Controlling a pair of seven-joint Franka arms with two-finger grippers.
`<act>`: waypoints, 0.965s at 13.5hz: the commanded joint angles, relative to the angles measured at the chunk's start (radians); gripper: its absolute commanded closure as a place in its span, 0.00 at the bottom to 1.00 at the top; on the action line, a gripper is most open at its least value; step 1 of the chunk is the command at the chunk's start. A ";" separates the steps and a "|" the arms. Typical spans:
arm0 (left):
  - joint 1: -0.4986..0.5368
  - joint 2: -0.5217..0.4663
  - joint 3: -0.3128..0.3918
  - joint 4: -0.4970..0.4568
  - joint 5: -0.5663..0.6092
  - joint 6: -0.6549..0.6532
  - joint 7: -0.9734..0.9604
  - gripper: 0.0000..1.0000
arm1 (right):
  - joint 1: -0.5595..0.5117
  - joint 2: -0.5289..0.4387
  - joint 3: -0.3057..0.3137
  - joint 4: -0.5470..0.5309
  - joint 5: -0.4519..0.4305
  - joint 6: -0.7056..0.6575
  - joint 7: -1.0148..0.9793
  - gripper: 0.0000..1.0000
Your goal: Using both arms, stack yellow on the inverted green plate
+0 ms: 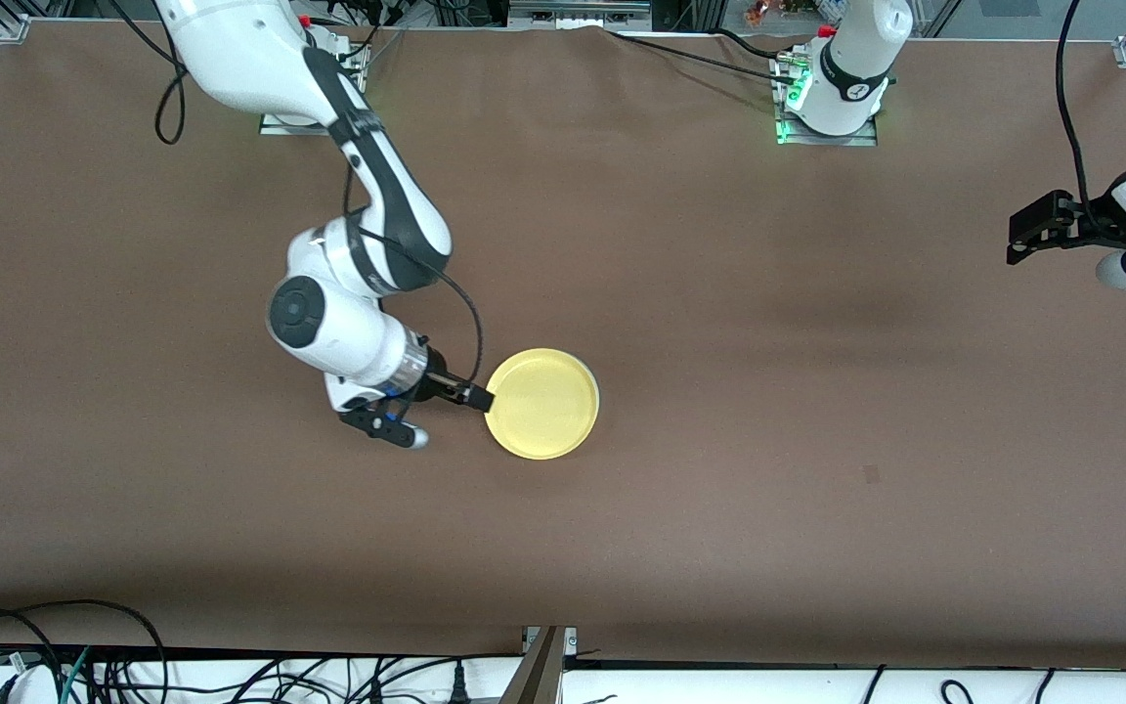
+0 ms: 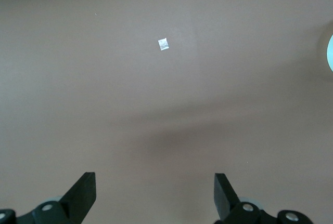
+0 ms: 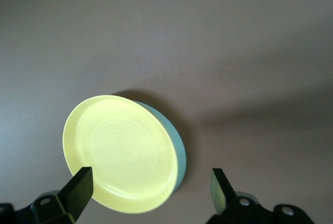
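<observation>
Front view puts the yellow plate (image 1: 541, 403) flat on the brown table (image 1: 719, 508), just toward 6 o'clock from the table's middle. It covers the green plate completely in this view. The right wrist view shows the stack from a slant. There the yellow plate (image 3: 120, 151) rests rim-up on the green plate (image 3: 180, 150). Only a teal-looking crescent of the green plate's edge peeks out under one side (whether it lies upside down cannot be told from that sliver).

The right arm reaches down from its base at 11 o'clock. The right gripper (image 1: 477, 397) is moving well above the table at the yellow plate's 9 o'clock edge. In the right wrist view, the right gripper (image 3: 151, 176) has its fingers (image 3: 78, 188) spread wide and clamps nothing. One fingertip overlaps the yellow rim in that picture, but I cannot tell whether it touches.

The left arm waits at the 3 o'clock edge of the front view. The left gripper (image 1: 1015, 240) hangs over bare table toward that arm's end, well apart from the plates. In the left wrist view, the left gripper (image 2: 156, 180) is also spread wide and holds nothing. Below it there is tabletop and a tiny white scrap (image 2: 163, 44), with a pale teal rounded edge peeking in at the picture's right side.
</observation>
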 commanded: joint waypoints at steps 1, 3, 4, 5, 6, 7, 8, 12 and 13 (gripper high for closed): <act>0.001 0.014 0.004 0.028 0.020 -0.007 0.014 0.00 | 0.006 -0.088 -0.079 -0.020 -0.021 -0.136 0.000 0.00; 0.002 0.012 0.004 0.028 0.015 -0.009 0.012 0.00 | 0.006 -0.125 -0.118 -0.015 -0.065 -0.249 -0.029 0.00; 0.007 0.012 0.007 0.028 0.009 -0.007 0.014 0.00 | 0.006 -0.156 -0.119 -0.013 -0.139 -0.308 -0.065 0.00; 0.016 0.009 0.008 0.030 0.000 -0.009 0.017 0.00 | 0.006 -0.176 -0.119 -0.013 -0.218 -0.352 -0.123 0.00; 0.027 0.007 0.008 0.030 -0.006 -0.009 0.018 0.00 | 0.009 -0.200 -0.119 -0.013 -0.283 -0.392 -0.182 0.00; 0.028 0.007 0.008 0.030 -0.010 -0.009 0.018 0.00 | 0.009 -0.216 -0.121 -0.012 -0.319 -0.418 -0.232 0.00; 0.033 0.006 0.008 0.030 -0.013 -0.009 0.018 0.00 | 0.009 -0.234 -0.121 -0.004 -0.346 -0.428 -0.280 0.00; 0.044 0.004 0.010 0.030 -0.036 -0.009 0.020 0.00 | 0.001 -0.271 -0.135 0.089 -0.377 -0.564 -0.434 0.00; 0.044 0.004 0.010 0.030 -0.037 -0.009 0.020 0.00 | -0.019 -0.291 -0.132 0.097 -0.389 -0.598 -0.455 0.00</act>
